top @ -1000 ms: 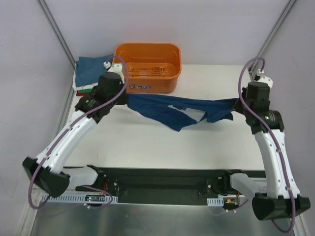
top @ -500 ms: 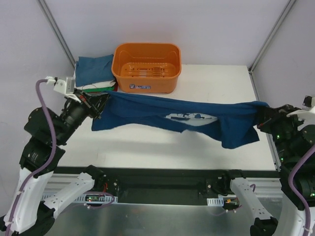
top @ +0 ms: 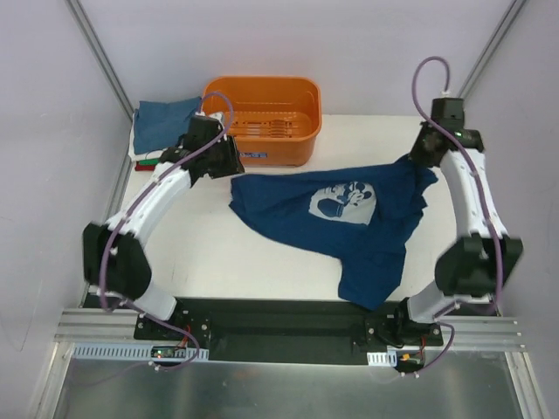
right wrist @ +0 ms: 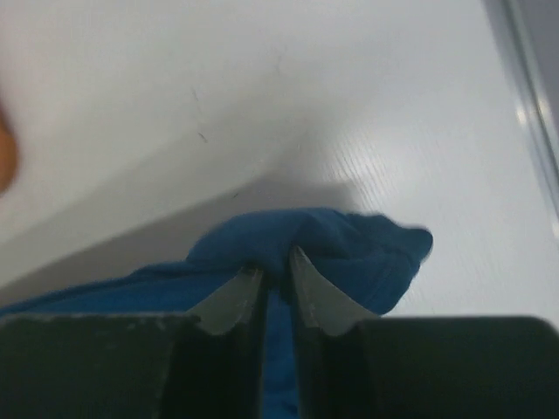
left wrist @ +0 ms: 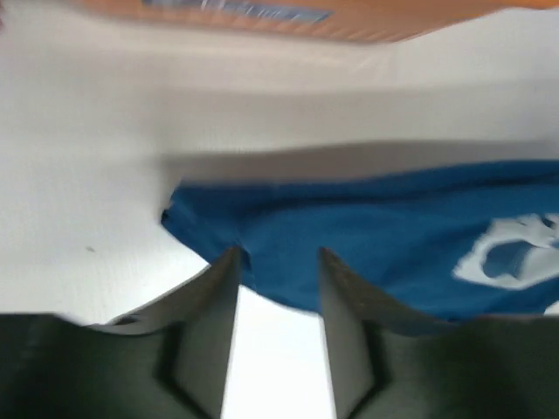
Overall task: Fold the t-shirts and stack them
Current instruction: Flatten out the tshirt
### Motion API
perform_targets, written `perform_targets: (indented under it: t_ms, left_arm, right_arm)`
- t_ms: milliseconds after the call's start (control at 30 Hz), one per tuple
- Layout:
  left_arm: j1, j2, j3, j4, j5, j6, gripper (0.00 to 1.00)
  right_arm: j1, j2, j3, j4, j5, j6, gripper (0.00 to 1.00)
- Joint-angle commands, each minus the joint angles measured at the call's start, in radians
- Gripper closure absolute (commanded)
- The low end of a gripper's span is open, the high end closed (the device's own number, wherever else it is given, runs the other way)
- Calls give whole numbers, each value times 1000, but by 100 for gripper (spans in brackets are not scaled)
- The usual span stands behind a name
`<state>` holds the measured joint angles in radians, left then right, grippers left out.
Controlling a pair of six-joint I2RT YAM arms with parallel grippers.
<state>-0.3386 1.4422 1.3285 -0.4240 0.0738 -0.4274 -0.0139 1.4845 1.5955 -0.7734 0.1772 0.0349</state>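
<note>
The dark navy t-shirt (top: 288, 205) is spread over the white table, its upper edge still in the air, its white graphic (top: 343, 199) facing up. My left gripper (top: 231, 168) is at its left corner, in front of the basket. In the left wrist view this gripper (left wrist: 278, 253) is open, with the cloth's edge (left wrist: 349, 236) at the fingertips and bare table between the fingers. My right gripper (top: 417, 166) is at the shirt's right corner. Its jaws (right wrist: 276, 262) stand narrowly parted, with a bunched fold of the navy cloth (right wrist: 349, 240) between and over the tips. A teal-blue folded tee (top: 162, 122) tops a stack at the back left.
An orange plastic basket (top: 260, 82) stands at the back, just behind my left gripper and beside the stack. The navy shirt's lower end (top: 371, 279) reaches close to the table's front edge. A metal post (top: 476, 61) runs up beyond the right arm.
Both arms swung the stretched shirt forward and brought it down towards the table, graphic up. The left jaws have opened off the cloth and the right jaws have parted a little.
</note>
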Motion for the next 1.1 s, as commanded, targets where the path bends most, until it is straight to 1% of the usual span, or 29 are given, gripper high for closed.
perform_targets:
  t_ms: [0,33,67,100,133,167,233,267,300,333,367,400,467,500,533,600,633,667,700,767,800,867,900,967,1033,1067]
  left_arm:
    - [52,211,104,-25,155,-54,21]
    - [53,214,112,-25,147,-60,7]
    - [53,210,107,-27,124,-59,1]
    - [53,186,97,-25,101,-59,1]
    - [53,170,84,-25,74,-59,1]
    - [53,153,54,-25,51,-59,1]
    - [56,110,12,-25,20,-63,1]
    - [62,95,-33,-25,20,-71,1]
    - [67,71,-60,-25,21,-77,1]
    - [73,57,-86,-25,21,-86,1]
    - [84,43,-144,-27,26,-99,1]
    - [107,17,-175,-24,33,-105,1]
    - [136,-6,-262,-24,49,-117,1]
    - [159,-32,-291,-21,52,-119,1]
    - [168,-43,-317,-15,55,-119,1]
    - [187,-66,-386,1,78,-122,1]
    - [190,-68,-405,31,108,-125,1]
    - [193,-68,-440,53,122,-132,1]
    - [196,-53,-454,79,133,-139,4]
    - [205,2,-462,126,158,-155,10]
    - [208,26,-453,131,158,-159,16]
    - [213,94,-416,133,149,-165,22]
    - [214,116,-404,130,146,-169,29]
    - [217,173,-371,131,149,-182,35]
    - [216,205,-342,131,156,-188,44]
    - [216,228,-336,131,175,-188,45]
  right_arm:
    - [-18,235,124,37,-84,-26,48]
    - [-18,293,186,14,-82,-26,36]
    - [-17,306,199,-10,-68,-23,26]
    - [-17,293,192,-7,-61,-23,9]
    - [-17,275,149,2,-56,-23,1]
    - [-15,252,111,29,-45,-20,3]
    - [-15,165,37,52,-36,0,3]
    - [-15,131,-54,72,-33,9,3]
    - [-15,58,-101,85,-35,28,3]
    - [-15,18,-162,98,-39,37,3]
    - [-17,-22,-258,120,-50,49,3]
    - [-17,-96,-314,129,-54,65,3]
    - [-17,-162,-394,134,-79,83,3]
    - [-17,-217,-461,128,-82,85,3]
    - [-17,-242,-486,117,-91,86,3]
    - [-15,-298,-566,94,-143,95,3]
    - [-14,-311,-597,94,-216,95,3]
    - [-12,-320,-618,94,-237,102,3]
    - [-11,-329,-655,92,-249,106,3]
    - [-9,-329,-675,94,-258,115,3]
    - [-9,-326,-683,92,-255,117,3]
    - [-8,-320,-680,97,-249,117,3]
    - [-8,-319,-677,95,-246,117,3]
    - [-6,-319,-667,98,-242,115,3]
    - [-4,-322,-663,100,-232,115,3]
    - [-4,-323,-661,97,-226,115,3]
